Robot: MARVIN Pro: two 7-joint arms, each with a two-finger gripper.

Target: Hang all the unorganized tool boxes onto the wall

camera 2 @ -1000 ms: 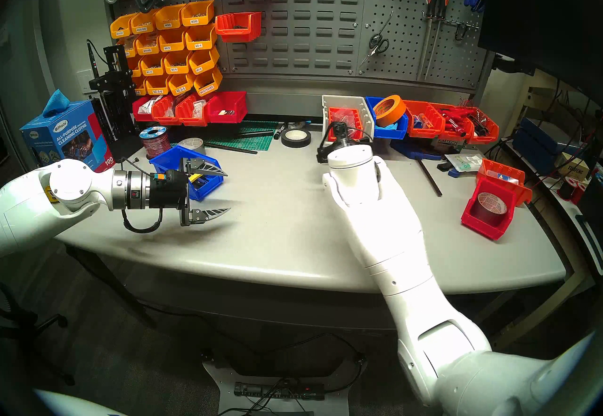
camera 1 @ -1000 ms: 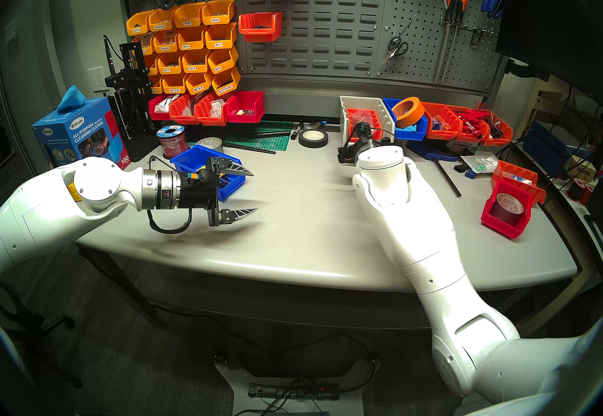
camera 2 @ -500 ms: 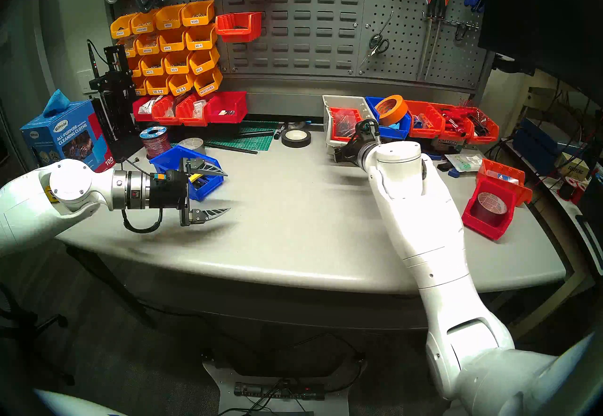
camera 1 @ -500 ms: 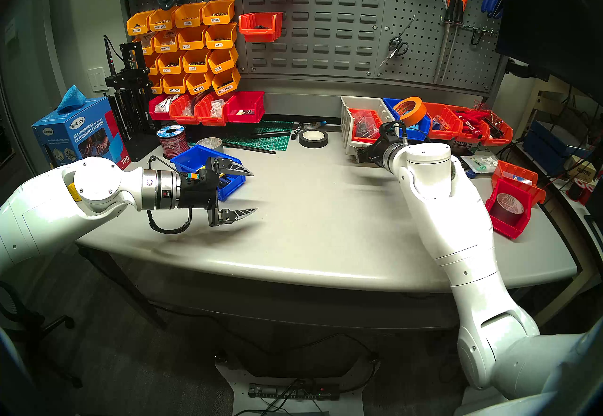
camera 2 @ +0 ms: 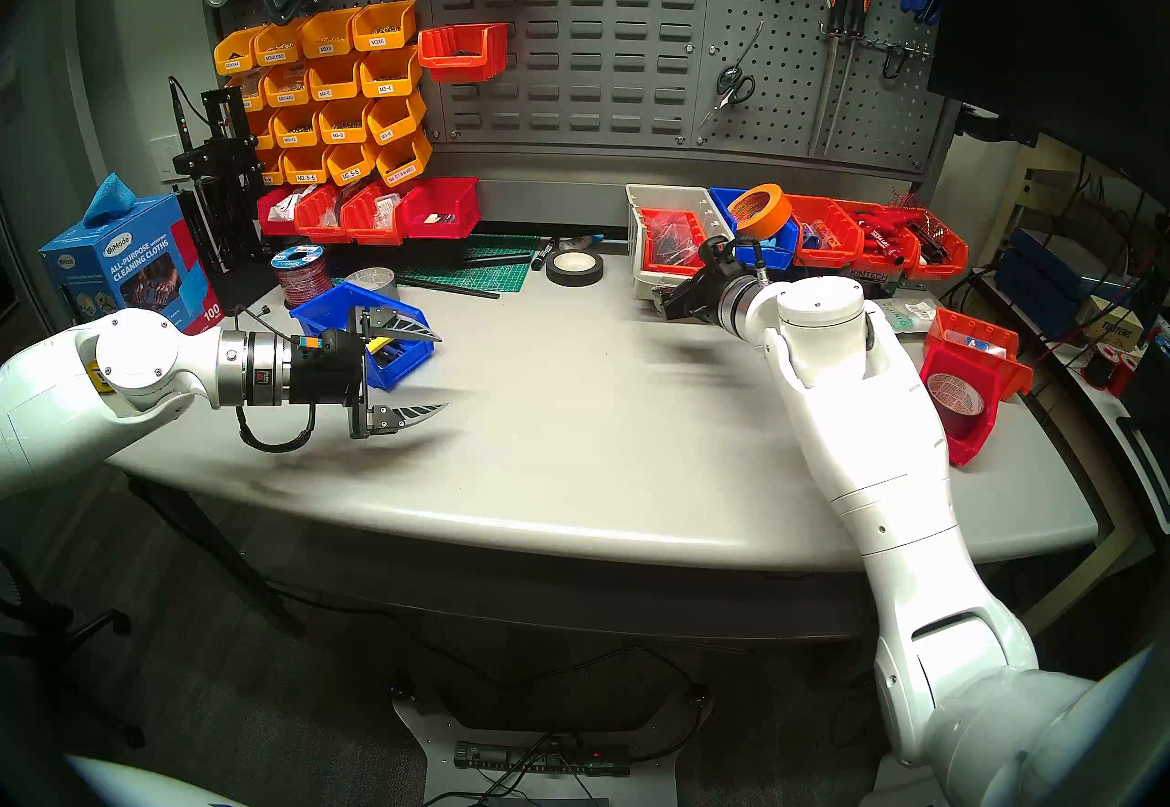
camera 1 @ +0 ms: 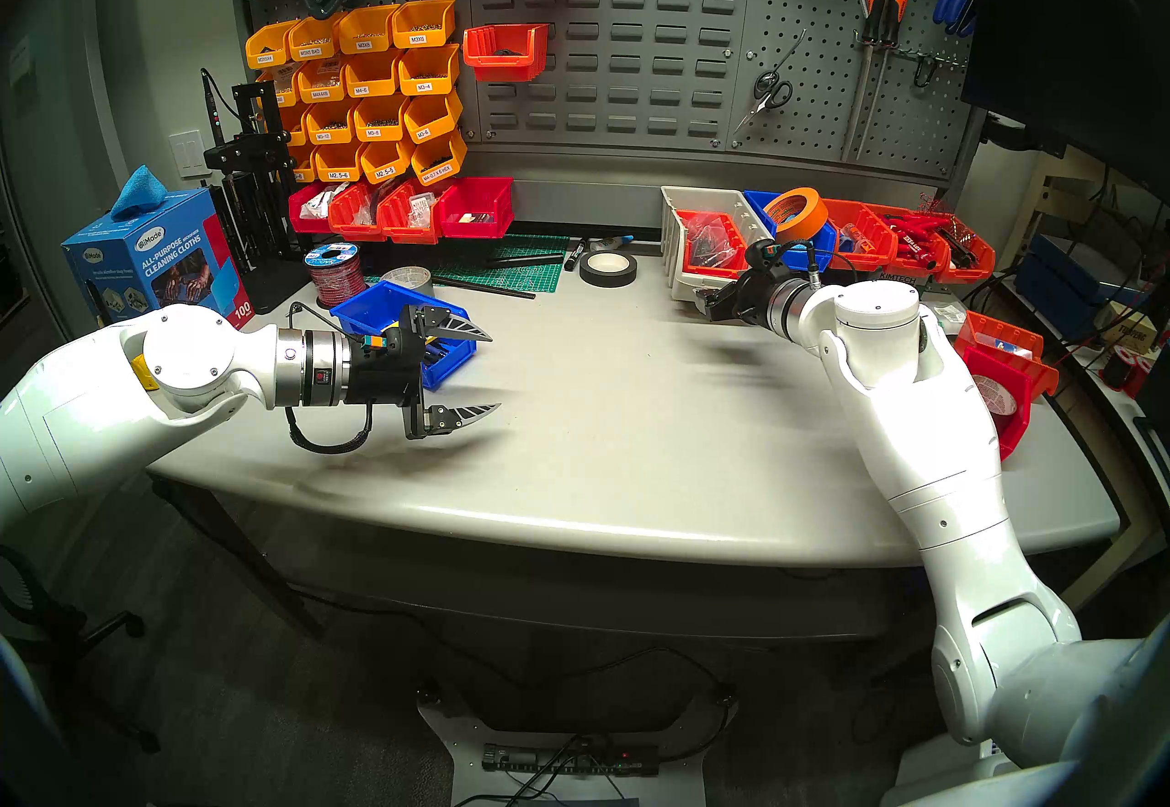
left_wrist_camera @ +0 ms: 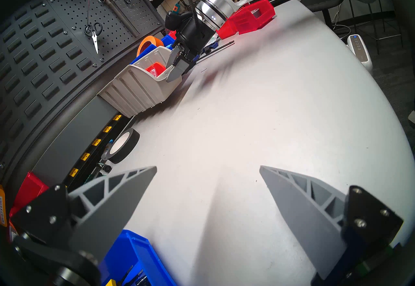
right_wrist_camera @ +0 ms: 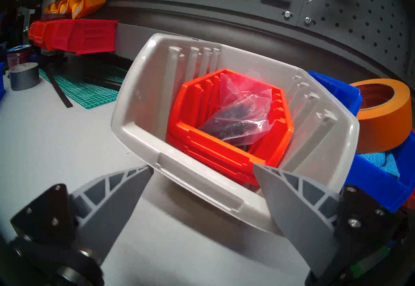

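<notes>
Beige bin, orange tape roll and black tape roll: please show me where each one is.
beige bin [right_wrist_camera: 143, 135], right wrist view, on its front left rim.
orange tape roll [right_wrist_camera: 386, 121], right wrist view, on its outer side.
black tape roll [camera 1: 608, 269], head left view, on its near wall.

The dark grey metal wall panel with rows of louvre slots [camera 2: 595, 26] stands upright behind the light grey worktable [camera 2: 570, 438]. Below its right part, the ribbed beige plastic bin [camera 2: 639, 254] sits on the table, an orange-red bin [camera 2: 665, 239] inside it. Just right of the beige bin is a blue plastic bin [camera 2: 769, 248] holding an orange tape roll [camera 2: 760, 211]. The right gripper [camera 2: 671, 300] reaches the beige bin's front. Below the panel's left side, the left gripper [camera 2: 437, 372] hangs with jaws spread beside another blue bin [camera 2: 329, 308].
</notes>
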